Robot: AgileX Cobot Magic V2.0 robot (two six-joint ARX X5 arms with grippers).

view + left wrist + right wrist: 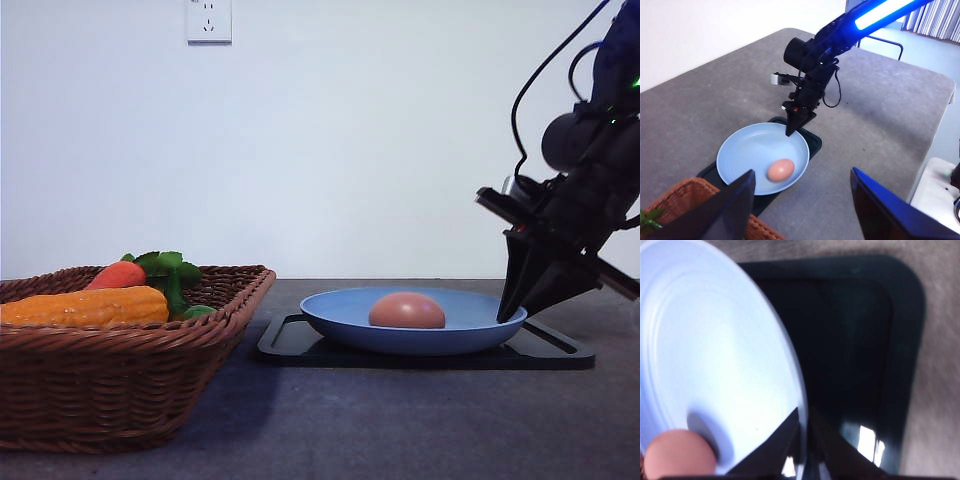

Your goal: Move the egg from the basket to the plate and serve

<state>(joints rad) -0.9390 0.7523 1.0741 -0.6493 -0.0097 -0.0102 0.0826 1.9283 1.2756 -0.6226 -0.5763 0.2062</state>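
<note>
The egg (407,311) already lies in the plate (340,313) on the black tray (560,352), away from the basket (120,385), and the right gripper (512,316), pinched on the plate's rim, has only serving left.

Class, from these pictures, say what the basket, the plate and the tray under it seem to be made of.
Basket: woven wicker, matte brown; the weave and braided rim show.
Plate: smooth matte light blue, perhaps plastic or ceramic; the look leaves it open.
Tray: black, probably plastic; glossy, with bright reflections.
</note>
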